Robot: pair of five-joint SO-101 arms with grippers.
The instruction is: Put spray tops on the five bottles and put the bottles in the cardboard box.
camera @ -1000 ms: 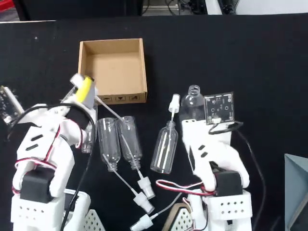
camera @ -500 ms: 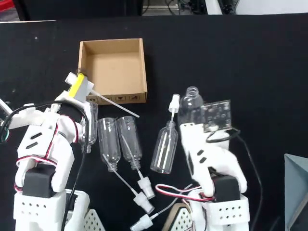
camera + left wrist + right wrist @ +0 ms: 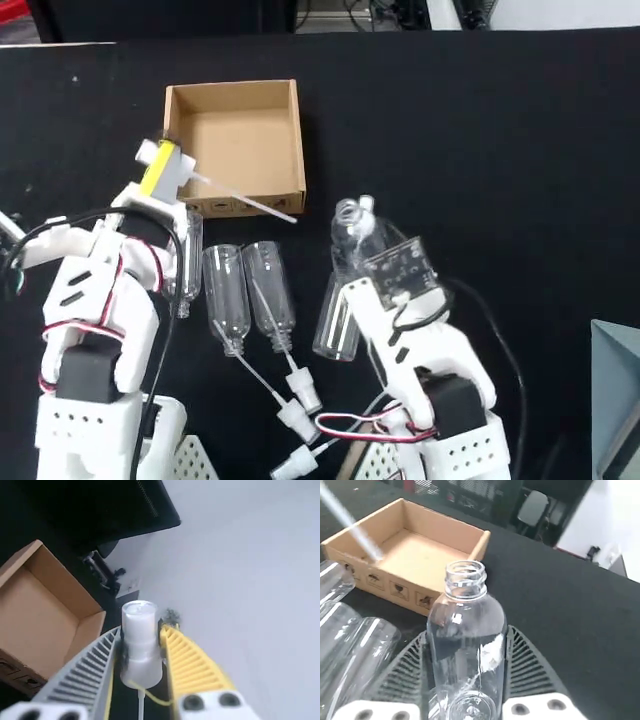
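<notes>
My left gripper point(image 3: 158, 166) is shut on a white spray top point(image 3: 139, 641), held over the near left corner of the cardboard box point(image 3: 250, 204). Its thin dip tube point(image 3: 248, 203) slants out toward the right arm. In my right gripper point(image 3: 357, 248) stands a clear open-necked bottle point(image 3: 467, 635), upright and gripped by its body, just right of the box's front corner. Three clear uncapped bottles point(image 3: 226, 290) lie side by side between the arms. A fourth bottle point(image 3: 335, 318) lies partly under the right gripper.
Three loose spray tops point(image 3: 298, 412) with tubes lie on the black table near its front edge between the arm bases. The box point(image 3: 395, 582) stands open and holds nothing. A grey object point(image 3: 615, 400) sits at the right edge.
The right arm has swung its bottle left, toward the box and over the capped lying bottle. The left gripper has carried the spray top farther back toward the box, its tube now lying flatter.
</notes>
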